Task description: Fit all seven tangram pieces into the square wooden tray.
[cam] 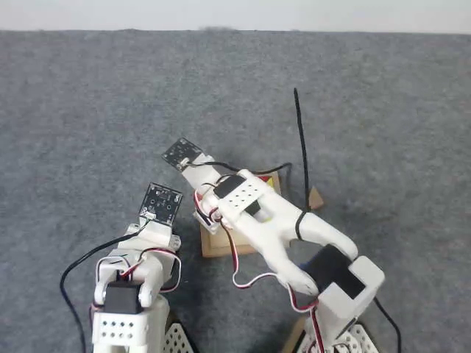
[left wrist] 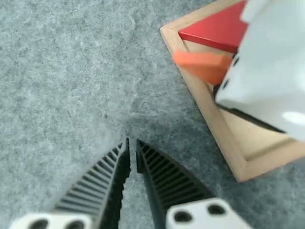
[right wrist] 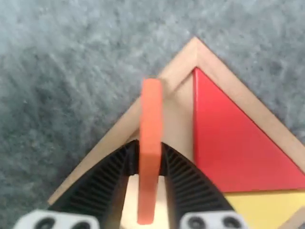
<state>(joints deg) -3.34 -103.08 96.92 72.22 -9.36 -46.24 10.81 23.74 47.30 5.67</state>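
My right gripper [right wrist: 150,151] is shut on an orange tangram piece [right wrist: 151,109], held on edge just above a corner of the square wooden tray [right wrist: 209,59]. Inside the tray a red triangle [right wrist: 228,138] lies flat against that corner, with a yellow piece [right wrist: 259,210] beside it. In the left wrist view the orange piece [left wrist: 202,64] hangs over the tray rim [left wrist: 224,138] next to the red triangle [left wrist: 217,28]. My left gripper [left wrist: 132,145] is shut with nothing in it, low over the carpet beside the tray. From above, the right arm covers most of the tray [cam: 221,248].
Grey carpet [cam: 88,118] covers the table all round. A small tan piece [cam: 315,197] lies on the carpet just past the tray's right side. A black cable [cam: 300,132] runs up from the right arm.
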